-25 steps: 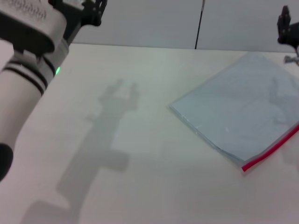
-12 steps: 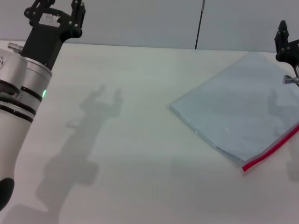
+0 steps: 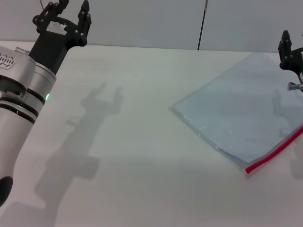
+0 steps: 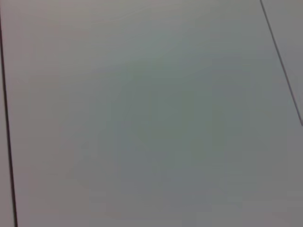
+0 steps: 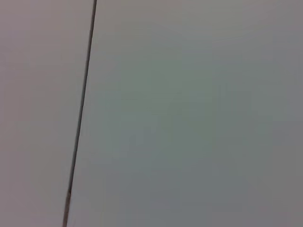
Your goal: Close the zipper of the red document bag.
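The document bag [image 3: 241, 109] lies flat on the white table at the right, a translucent pale blue-grey pouch turned at an angle. Its zipper [image 3: 274, 151] is the thin red strip along the near right edge, running off the right border of the head view. My left gripper [image 3: 71, 14] is raised at the far left, well away from the bag, open and holding nothing. Only part of my right gripper [image 3: 286, 47] shows at the right border, above the bag's far corner. Both wrist views show only a plain grey wall.
The white table [image 3: 142, 142] stretches wide between the left arm and the bag. A grey wall with a dark vertical seam [image 3: 202, 23] stands behind the table's far edge.
My left arm has swung away from the camera toward the far left, and its shadow on the table slid left with it. The right gripper moved down a little. The bag has not moved.
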`<state>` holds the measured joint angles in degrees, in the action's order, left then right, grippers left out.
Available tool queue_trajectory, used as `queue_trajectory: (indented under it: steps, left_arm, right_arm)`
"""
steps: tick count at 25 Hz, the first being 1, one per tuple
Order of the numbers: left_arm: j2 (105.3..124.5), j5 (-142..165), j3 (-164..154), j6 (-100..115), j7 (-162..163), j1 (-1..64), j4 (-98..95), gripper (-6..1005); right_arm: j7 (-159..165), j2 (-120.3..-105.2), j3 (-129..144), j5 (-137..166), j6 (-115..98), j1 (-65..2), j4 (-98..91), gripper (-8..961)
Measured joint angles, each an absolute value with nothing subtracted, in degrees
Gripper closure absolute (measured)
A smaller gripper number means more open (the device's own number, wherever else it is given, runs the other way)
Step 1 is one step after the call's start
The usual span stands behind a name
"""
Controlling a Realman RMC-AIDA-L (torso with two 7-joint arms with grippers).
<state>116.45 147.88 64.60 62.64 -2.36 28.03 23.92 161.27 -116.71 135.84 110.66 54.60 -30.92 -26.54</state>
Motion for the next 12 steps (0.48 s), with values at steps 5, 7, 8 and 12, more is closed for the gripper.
queue_trajectory:
  steps: [5, 7, 8, 12]
  left_arm:
    - [116.41, 148.07, 63.89, 62.88, -2.65, 28.41, 23.01, 532]
    - [116.35, 148.10, 63.73, 62.83, -2.88, 28.66, 22.61, 532]
    - [116.35, 148.10, 63.70, 62.83, -2.91, 28.76, 22.46, 532]
    - [116.35, 148.10, 63.54, 62.76, -2.94, 28.79, 22.41, 532]
  right_arm:
    - [161.28, -116.66, 135.81, 110.65, 54.04, -32.11, -24.45, 485]
    - [161.28, -116.63, 135.90, 110.65, 53.27, -32.55, -24.02, 485]
    - [161.28, -116.62, 135.90, 110.65, 52.74, -32.77, -23.79, 485]
    - [161.28, -116.62, 135.84, 110.65, 51.55, -33.60, -22.70, 485]
